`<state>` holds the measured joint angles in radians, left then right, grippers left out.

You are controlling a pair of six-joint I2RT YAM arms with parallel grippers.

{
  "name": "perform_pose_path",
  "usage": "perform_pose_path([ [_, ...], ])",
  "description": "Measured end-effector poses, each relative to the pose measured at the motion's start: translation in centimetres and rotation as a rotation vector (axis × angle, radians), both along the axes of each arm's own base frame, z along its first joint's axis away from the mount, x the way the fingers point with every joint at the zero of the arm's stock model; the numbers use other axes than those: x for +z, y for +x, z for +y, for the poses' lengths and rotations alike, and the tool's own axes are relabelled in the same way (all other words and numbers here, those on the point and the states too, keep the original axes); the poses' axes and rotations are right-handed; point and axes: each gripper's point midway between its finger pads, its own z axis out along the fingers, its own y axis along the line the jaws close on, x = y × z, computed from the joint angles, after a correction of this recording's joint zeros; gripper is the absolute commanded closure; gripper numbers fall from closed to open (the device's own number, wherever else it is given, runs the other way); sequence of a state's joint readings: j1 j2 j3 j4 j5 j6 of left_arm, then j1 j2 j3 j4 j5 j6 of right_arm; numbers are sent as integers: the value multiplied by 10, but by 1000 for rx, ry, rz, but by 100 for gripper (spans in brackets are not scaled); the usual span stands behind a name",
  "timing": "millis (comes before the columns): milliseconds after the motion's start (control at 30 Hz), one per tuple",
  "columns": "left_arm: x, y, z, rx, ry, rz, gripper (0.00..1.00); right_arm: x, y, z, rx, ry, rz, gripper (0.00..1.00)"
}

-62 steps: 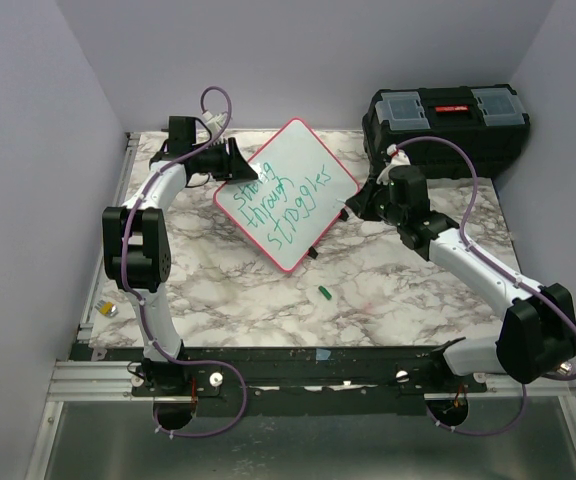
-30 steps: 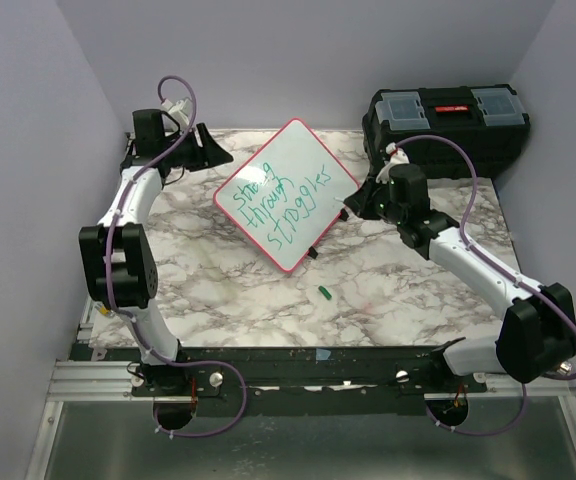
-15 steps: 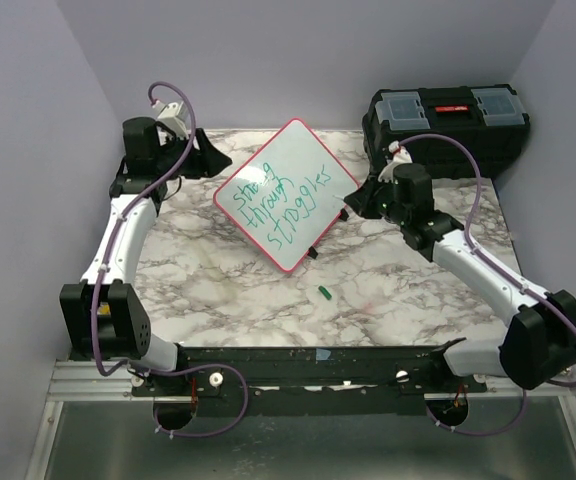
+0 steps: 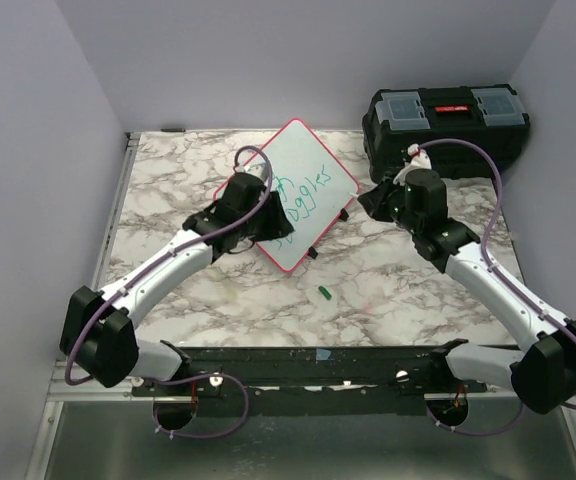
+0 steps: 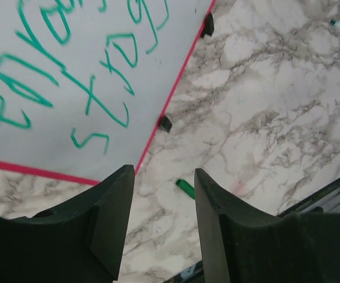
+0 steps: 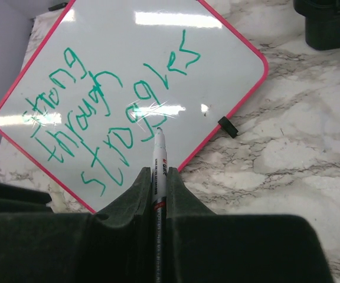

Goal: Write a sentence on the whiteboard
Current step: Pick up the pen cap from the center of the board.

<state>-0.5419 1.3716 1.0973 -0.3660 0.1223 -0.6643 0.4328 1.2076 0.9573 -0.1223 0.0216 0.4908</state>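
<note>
Basically done: the sentence (image 6: 99,118) (three green lines, "strong through struggles") fills the whiteboard (image 4: 313,160), at 12 o'clock on the table (image 4: 168,170). Right gripper (image 6: 158,180) clamps the marker (image 6: 159,154); left gripper (image 5: 163,188) hangs parted, empty, over the board's 7 o'clock edge. Left, probably: recapping.

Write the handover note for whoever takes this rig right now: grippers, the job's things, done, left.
Left gripper: open, empty, over the whiteboard's left part.
Right gripper: shut on the marker, tip pointing at the board.
Whiteboard lies on the table, corner-on, beside the black toolbox.
Done: the sentence, "strong through struggles", three green lines.
Left: probably capping the marker; a small green piece, maybe its cap, lies on the table.
</note>
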Motion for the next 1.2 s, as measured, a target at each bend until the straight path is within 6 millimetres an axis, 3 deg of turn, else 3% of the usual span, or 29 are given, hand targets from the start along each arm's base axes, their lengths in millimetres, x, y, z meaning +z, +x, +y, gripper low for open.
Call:
perform_pose_path([
  [67,-12,-19,-8,25,19,44,50,1,-2,-7,-32,-9,0,99],
  [100,-20,-33,-13,44,25,71,43,2,-2,-11,-52,-15,-1,99],
  [133,-25,-39,-14,61,29,88,35,2,-3,-14,-66,-20,-1,99],
  [167,-31,-53,-18,73,39,107,7,3,-3,-18,-83,-28,-2,99],
  [233,-39,-68,-22,127,66,128,1,3,-3,-25,-118,-43,-3,99],
  [300,-42,-76,-24,169,84,140,2,3,-2,-31,-146,-54,-5,99],
  [367,-46,-79,-27,200,92,176,8,3,-3,-36,-170,-65,-6,99],
  [533,-72,-51,-36,288,145,267,11,8,-5,-45,-205,-75,-16,99],
  [633,-91,-71,-48,298,202,332,15,10,-6,-48,-221,-79,-22,99],
  [733,-90,-93,-72,290,219,375,22,13,-7,-51,-233,-81,-29,99],
  [867,-91,-107,-97,313,182,422,27,13,-7,-52,-239,-82,-31,99],
  [1067,-131,-115,-105,381,216,534,42,15,-7,-52,-239,-79,-35,99],
  [1200,-147,-119,-108,402,225,578,47,21,-9,-53,-240,-70,-49,99],
])
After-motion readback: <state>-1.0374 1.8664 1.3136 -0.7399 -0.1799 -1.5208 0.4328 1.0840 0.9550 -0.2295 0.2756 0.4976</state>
